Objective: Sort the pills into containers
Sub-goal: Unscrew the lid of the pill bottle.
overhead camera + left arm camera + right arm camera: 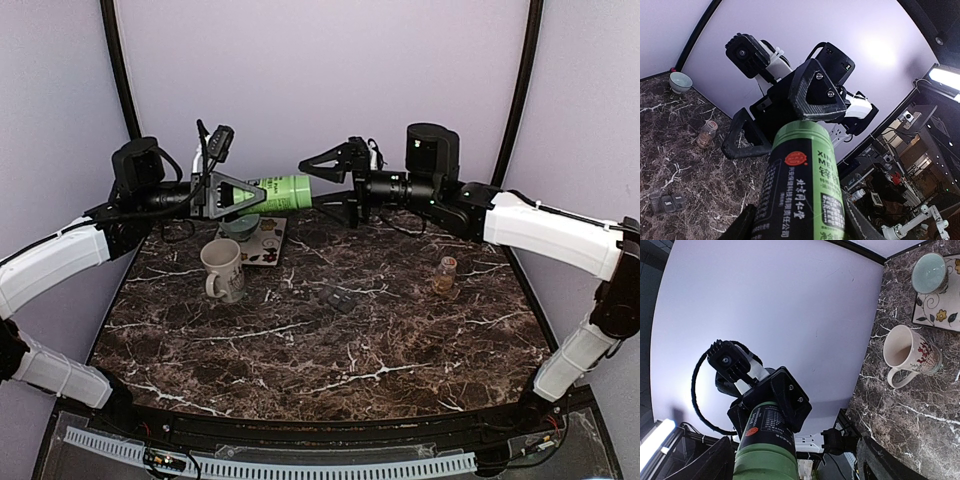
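Your left claw (250,195) pinches the green canister (290,192) level over the worktop's (400,340) far edge, likely so your spread right claw (312,170) can straddle its end. The pills (445,284) sit in that canister.

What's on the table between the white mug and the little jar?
The dark grey compartment strip, roughly midway between them; the top view shows it.

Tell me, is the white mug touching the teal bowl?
Apart. The right wrist view shows a clear gap between the white mug and the teal bowl.
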Robot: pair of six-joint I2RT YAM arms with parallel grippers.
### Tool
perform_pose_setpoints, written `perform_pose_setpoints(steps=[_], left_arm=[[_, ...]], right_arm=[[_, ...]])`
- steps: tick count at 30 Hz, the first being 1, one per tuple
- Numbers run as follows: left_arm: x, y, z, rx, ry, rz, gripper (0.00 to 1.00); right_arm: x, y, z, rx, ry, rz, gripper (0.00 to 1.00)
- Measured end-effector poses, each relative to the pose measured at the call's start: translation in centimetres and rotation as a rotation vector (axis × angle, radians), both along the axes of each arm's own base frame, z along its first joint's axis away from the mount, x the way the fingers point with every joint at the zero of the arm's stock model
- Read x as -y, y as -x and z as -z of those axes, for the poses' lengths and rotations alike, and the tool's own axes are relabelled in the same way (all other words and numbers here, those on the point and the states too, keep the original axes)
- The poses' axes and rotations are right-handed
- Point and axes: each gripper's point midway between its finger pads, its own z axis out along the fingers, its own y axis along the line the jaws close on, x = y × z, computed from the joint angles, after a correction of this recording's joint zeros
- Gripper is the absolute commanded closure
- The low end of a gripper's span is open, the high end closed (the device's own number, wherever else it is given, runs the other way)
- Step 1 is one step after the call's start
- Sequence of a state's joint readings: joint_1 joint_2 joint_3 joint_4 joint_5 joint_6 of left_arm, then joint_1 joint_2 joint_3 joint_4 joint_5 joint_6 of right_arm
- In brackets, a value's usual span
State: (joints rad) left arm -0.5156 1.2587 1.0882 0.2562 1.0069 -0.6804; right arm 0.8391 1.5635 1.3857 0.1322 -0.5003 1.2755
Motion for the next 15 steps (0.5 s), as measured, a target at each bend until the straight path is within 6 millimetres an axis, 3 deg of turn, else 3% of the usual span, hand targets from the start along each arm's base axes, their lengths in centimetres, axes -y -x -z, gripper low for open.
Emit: perform_pose_setpoints(steps=[15], left_arm=[[0.3,-0.4,0.8,-0.018,-0.019,0.008,1.0]], right_arm=[[-0.7,1.5,0.5,0.004,0.025,-0.038,0.17]])
